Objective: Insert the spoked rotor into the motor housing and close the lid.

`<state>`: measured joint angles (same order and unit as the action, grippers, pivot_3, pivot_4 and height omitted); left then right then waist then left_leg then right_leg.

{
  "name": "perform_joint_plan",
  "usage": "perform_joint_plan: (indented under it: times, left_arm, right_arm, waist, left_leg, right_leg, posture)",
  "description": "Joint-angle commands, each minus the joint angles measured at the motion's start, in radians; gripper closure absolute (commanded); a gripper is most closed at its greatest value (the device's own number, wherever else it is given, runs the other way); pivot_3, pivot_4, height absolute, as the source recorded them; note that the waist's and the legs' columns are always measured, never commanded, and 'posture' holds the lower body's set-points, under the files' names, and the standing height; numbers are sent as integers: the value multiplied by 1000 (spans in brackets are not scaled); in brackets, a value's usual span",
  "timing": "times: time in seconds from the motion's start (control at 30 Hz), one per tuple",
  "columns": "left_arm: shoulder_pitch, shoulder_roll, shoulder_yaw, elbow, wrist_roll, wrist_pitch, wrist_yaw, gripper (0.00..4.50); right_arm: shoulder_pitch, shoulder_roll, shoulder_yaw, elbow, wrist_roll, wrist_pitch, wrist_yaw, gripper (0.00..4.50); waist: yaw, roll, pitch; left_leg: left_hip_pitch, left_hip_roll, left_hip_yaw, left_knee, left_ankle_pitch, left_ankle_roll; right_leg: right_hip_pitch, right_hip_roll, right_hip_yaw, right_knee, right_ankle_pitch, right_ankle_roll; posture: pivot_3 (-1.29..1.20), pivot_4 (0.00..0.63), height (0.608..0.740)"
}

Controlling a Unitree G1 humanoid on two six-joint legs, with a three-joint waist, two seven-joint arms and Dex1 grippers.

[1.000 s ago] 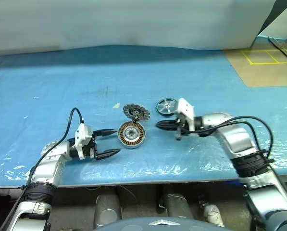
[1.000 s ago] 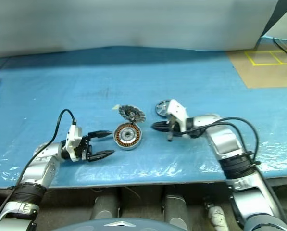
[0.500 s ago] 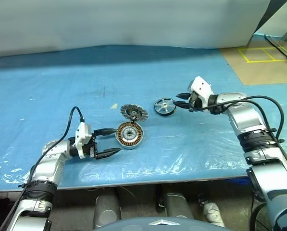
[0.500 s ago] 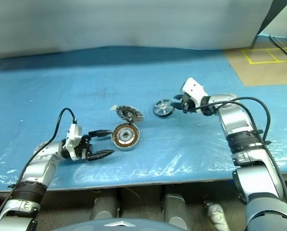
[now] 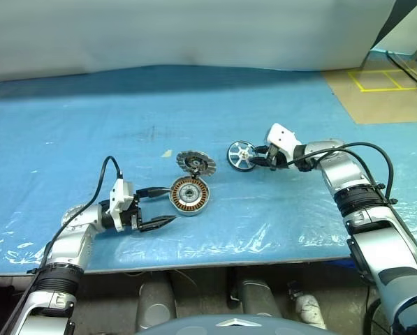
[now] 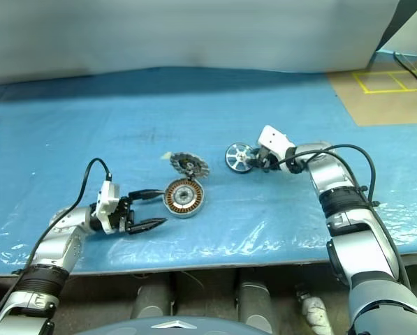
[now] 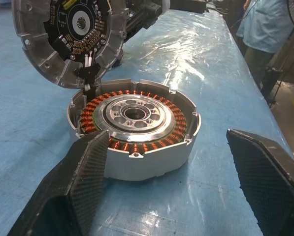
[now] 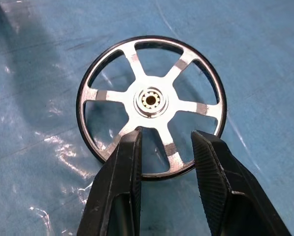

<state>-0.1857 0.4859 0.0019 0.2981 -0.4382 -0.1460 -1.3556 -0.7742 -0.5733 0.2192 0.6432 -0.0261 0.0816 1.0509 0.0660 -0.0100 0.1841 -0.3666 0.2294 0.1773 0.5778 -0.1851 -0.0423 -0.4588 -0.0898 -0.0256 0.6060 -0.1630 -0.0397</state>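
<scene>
spoked rotor (image 8: 151, 105) tilted up off the blue surface (image 5: 89, 125), directly ahead of the right claw (image 8: 165, 140) and almost under its tips. claw fingers (image 8: 121, 162) partly apart, straddling one spoke on the near side of the rim, short of the hub; touching or just above the wheel, cannot tell which. nothing gripped yet. from overhead, same rotor (image 5: 242, 154) just beyond the right claw (image 5: 258, 158), toward the middle of the surface.

left claw (image 5: 163, 207) wide apart and holding nothing, with the motor housing (image 5: 189, 195) sitting just past its tips, roughly in line with the gap. lid (image 5: 196, 163) propped tilted at the housing's far edge, ribbed face up, so the housing stands uncovered.

right claw far nearer the rotor than the left. round wheel, no long axis; likely next need a pinch across that spoke or the near rim.
</scene>
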Motion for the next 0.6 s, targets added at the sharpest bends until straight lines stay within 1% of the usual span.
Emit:
perform_joint_plan:
  times: [0.03, 0.1, 0.13, 0.2, 0.3, 0.43, 0.6]
  left_arm:
    - [2, 4, 20, -10, -5, -17, 3, 498]
    - [0, 5, 20, -6, -5, -18, 2, 498]
    - [0, 5, 20, -4, -4, -20, 1, 498]
    - [-1, 5, 20, -2, -5, -21, 0, 498]
    - [-2, 5, 19, 2, -5, -23, 0, 498]
    - [4, 5, 20, 5, -5, -27, -2, 498]
    - [12, 1, 18, 6, -8, -28, -5, 498]
  right_arm:
    - [17, 11, 0, -43, 11, -5, 30, 2879]
    - [25, 19, -1, -42, 9, -5, 34, 2879]
    - [27, 24, -2, -39, 9, -6, 36, 3050]
    - [28, 30, -5, -28, 5, -14, 27, 3537]
    - [35, 34, -30, -20, 10, -35, -8, 4481]
    - [85, 17, -71, -83, 63, -14, 17, 4481]
    - [212, -18, -141, -286, 211, 101, 129, 4481]
  waist:
    - [0, 0, 0]
    - [0, 0, 0]
    - [0, 0, 0]
    - [0, 0, 0]
    - [0, 0, 0]
    - [3, 0, 0]
    - [4, 0, 0]
  left_leg:
    - [0, 0, 0, 0, 0, 0]
    - [0, 0, 0, 0, 0, 0]
    - [0, 0, 0, 0, 0, 0]
    - [0, 0, 0, 0, 0, 0]
    - [1, 0, 0, 0, 0, 0]
    - [0, 0, 0, 0, 0, 0]
    - [-1, 0, 0, 0, 0, 0]
  right_leg:
    - [0, 0, 0, 0, 0, 0]
    - [0, 0, 0, 0, 0, 0]
    - [0, 0, 0, 0, 0, 0]
    - [0, 0, 0, 0, 0, 0]
    - [0, 0, 0, 0, 0, 0]
    - [0, 0, 0, 0, 0, 0]
    - [0, 0, 0, -1, 0, 0]
  posture:
    - [0, 150, 740]
    - [0, 150, 740]
    - [0, 150, 740]
    - [0, 150, 740]
    - [0, 150, 740]
    - [0, 150, 740]
    - [0, 150, 740]
